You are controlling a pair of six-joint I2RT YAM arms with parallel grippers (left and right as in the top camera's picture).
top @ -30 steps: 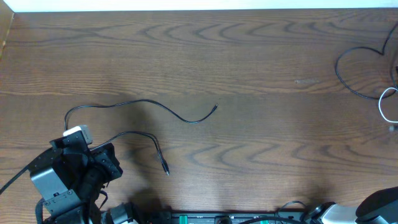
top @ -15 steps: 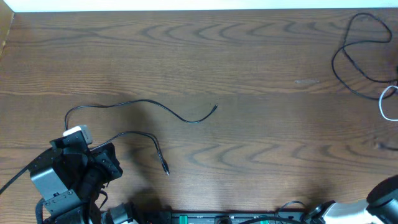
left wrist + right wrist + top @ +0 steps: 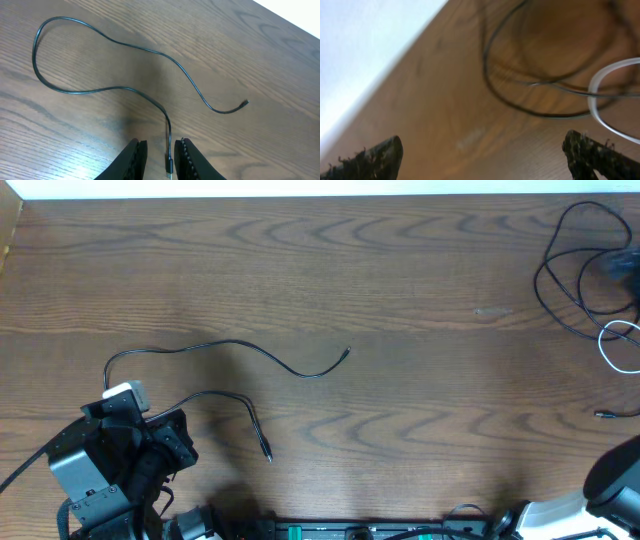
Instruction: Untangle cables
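**Tabletop** [image 3: 400, 270]: brown wood grain, with a pale edge along the far side.

**Left black cable** [image 3: 230, 343]: one thin cord lying flat and uncrossed in the left half of the tabletop. It runs from a free plug end near the middle, in a wavy line leftward, and bends back beside the left arm [image 3: 110, 460]. It then curves down to a second plug end to the right of that arm. In the left wrist view this same cord [image 3: 169, 137] shows as one open loop.

**Left end effector** [image 3: 161, 145]: the fingers stand at a narrow gap and grip nothing. The near plug end shows in that gap, lying on the wood.

**Right black cable** [image 3: 540, 285]: overlapping loops at the far right corner, crossing one another. A dark blurred patch sits among them, and it is the right end effector in motion.

**White cable** [image 3: 604, 350]: a small loop at the right edge, just below the black loops and touching them. It is blurred in the right wrist view [image 3: 591, 97], beside the black strands [image 3: 520, 107].

**Loose plug end** [image 3: 603, 415]: small and dark, apart from the loops and below them. Which cord it belongs to cannot be told.

**Right end effector** [image 3: 480, 147]: the fingers are spread wide and hold nothing, above the right-hand cords.
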